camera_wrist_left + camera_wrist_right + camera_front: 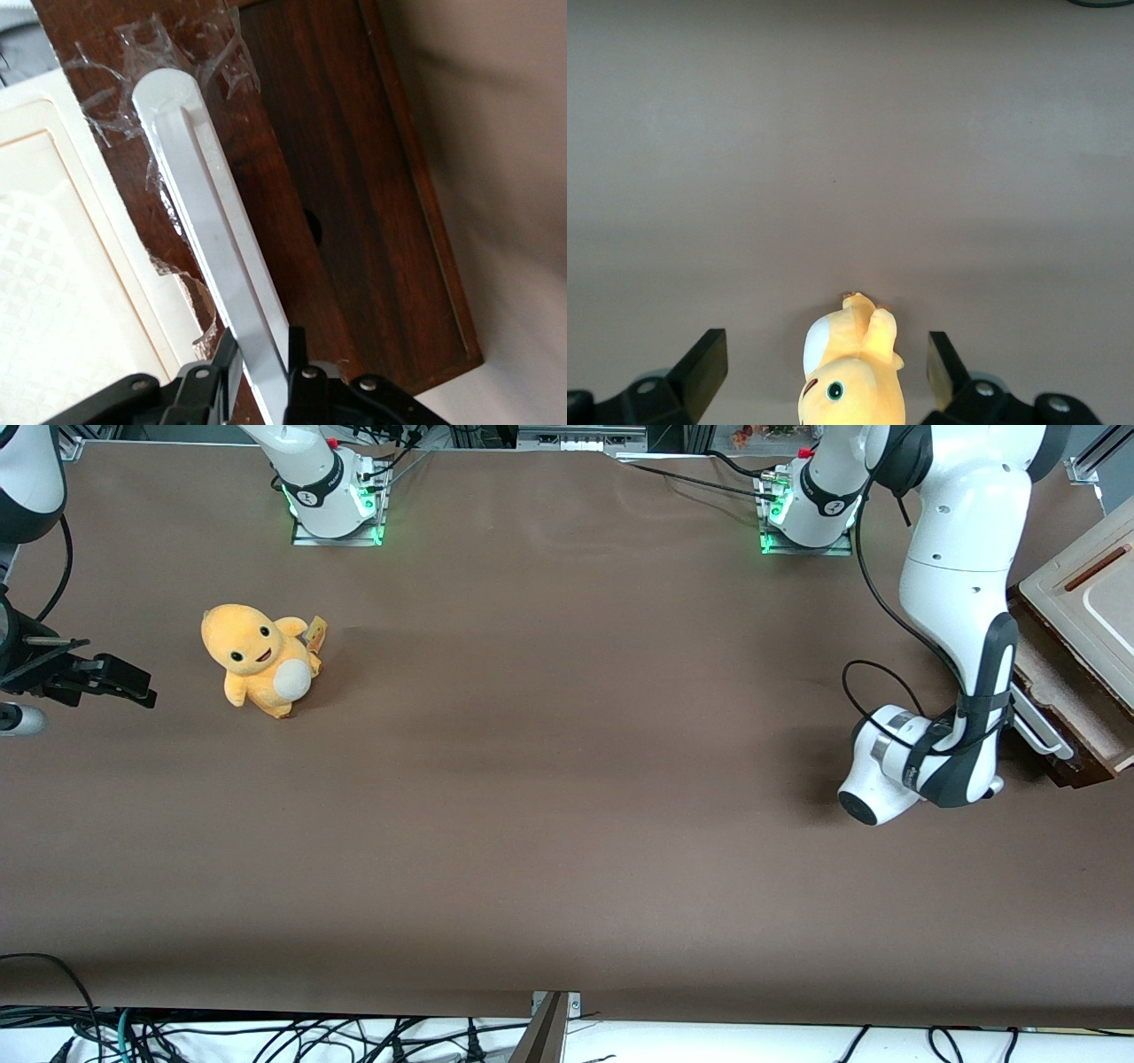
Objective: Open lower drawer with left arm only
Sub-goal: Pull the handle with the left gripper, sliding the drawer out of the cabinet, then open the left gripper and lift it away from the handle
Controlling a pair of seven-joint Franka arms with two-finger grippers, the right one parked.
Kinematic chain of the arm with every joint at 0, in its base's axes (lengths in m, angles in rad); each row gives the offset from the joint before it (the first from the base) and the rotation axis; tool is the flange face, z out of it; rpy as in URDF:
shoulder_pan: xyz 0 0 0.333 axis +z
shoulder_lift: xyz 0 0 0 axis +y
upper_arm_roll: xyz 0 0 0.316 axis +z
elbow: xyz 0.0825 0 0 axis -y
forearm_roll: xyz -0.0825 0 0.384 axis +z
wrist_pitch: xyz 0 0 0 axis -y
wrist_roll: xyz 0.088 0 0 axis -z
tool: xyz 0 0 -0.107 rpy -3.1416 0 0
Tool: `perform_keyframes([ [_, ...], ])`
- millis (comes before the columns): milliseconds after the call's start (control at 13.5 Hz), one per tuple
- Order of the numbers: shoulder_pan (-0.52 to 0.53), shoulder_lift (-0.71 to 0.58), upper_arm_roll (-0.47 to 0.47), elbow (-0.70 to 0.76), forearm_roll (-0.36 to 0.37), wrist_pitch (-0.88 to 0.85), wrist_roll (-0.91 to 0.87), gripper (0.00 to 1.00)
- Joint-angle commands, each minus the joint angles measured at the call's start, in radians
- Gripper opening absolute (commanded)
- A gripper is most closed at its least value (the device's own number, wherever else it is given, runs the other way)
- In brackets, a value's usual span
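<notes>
The left arm [961, 602] reaches down to the small cabinet [1085, 607] at the working arm's end of the table. In the front view its wrist hides the gripper, which is at the lower drawer's white bar handle [1044, 732]. In the left wrist view my gripper [262, 343] is shut on the white bar handle [208, 212], one black finger [223, 354] on each side near one end of the bar. The lower drawer's dark brown front [354, 195] lies beside the handle. In the front view a strip of the drawer's pale inside [1063, 691] shows.
An orange plush toy [259, 657] sits on the brown table toward the parked arm's end, also in the right wrist view [850, 372]. The cabinet's cream top panel [53, 248] lies beside the handle. Clear tape [177, 44] is stuck around the handle's end.
</notes>
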State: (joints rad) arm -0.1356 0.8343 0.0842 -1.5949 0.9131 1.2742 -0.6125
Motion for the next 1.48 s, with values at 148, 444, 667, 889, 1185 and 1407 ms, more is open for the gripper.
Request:
perform_keyframes([
  [148,-0.027,0.013,0.000,0.069,-0.056,-0.025,0.076,0.78],
  [444,-0.030,-0.014,-0.014,0.160,-0.112,-0.030,0.147,1.00],
  [667,-0.009,-0.059,-0.012,0.259,-0.290,-0.030,0.194,1.00],
  [889,0.060,-0.177,-0.018,0.296,-0.538,-0.019,0.253,1.00],
  [1185,0.143,-0.243,-0.018,0.388,-0.859,0.020,0.325,1.00],
  [1407,0.279,-0.358,-0.103,0.348,-0.973,0.103,0.458,1.00],
])
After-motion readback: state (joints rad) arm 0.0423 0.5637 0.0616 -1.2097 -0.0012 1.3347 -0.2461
